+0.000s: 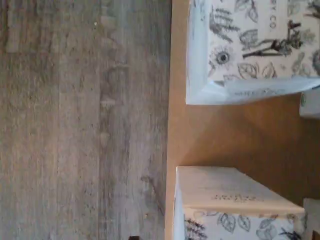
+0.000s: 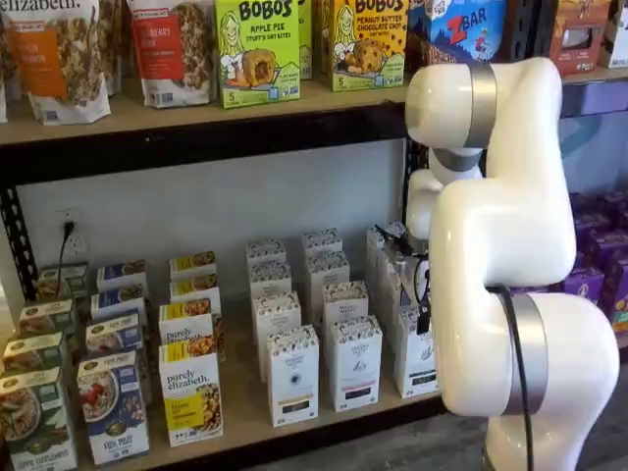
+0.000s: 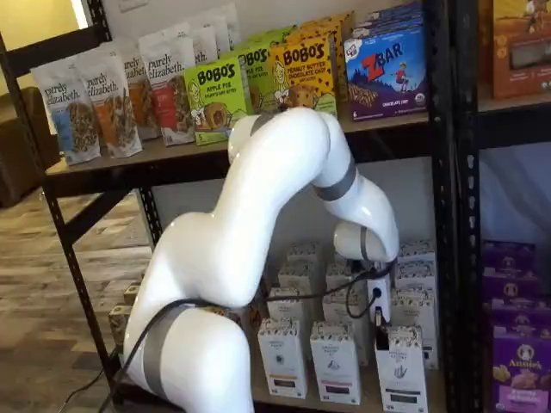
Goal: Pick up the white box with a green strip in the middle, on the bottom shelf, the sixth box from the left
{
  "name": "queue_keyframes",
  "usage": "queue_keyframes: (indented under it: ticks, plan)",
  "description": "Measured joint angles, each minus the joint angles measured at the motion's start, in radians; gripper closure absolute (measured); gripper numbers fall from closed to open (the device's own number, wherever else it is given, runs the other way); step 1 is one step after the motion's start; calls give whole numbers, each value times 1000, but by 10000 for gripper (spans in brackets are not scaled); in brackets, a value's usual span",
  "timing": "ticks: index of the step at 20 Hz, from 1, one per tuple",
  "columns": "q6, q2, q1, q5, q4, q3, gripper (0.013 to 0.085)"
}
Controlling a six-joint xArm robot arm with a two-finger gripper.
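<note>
**White box: light carton, take it across the narrow faces**

My gripper (image 3: 380, 331) hangs just above the front-row cartons. I can only see its black fingers side-on, but they stand apart with nothing between them. Directly beneath sits the white box (image 3: 400, 370), upright at the front of the bottom shelf (image 2: 245, 412) and half hidden behind the arm in a shelf view (image 2: 416, 355). A twin carton (image 3: 336, 361) stands just beside it. I judge it light, thin-walled cardboard: stiff at the edges, likely to dent in mid-panel, and smooth enough to slip. I would close on the upper sides, near the patterned band. The wrist view shows bare board (image 1: 225, 135) between two patterned cartons.
</note>
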State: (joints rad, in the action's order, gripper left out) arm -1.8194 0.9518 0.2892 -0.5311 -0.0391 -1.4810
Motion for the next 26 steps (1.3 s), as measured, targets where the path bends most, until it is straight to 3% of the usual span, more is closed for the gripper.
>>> queue_keyframes:
  ticks: [6,14,26]
  plan:
    - [10,49,6,-6,-18,-51,130]
    - [107,117,6,-78,-132,-146,130]
    - [169,170,-1,-23,-193,-171,130]
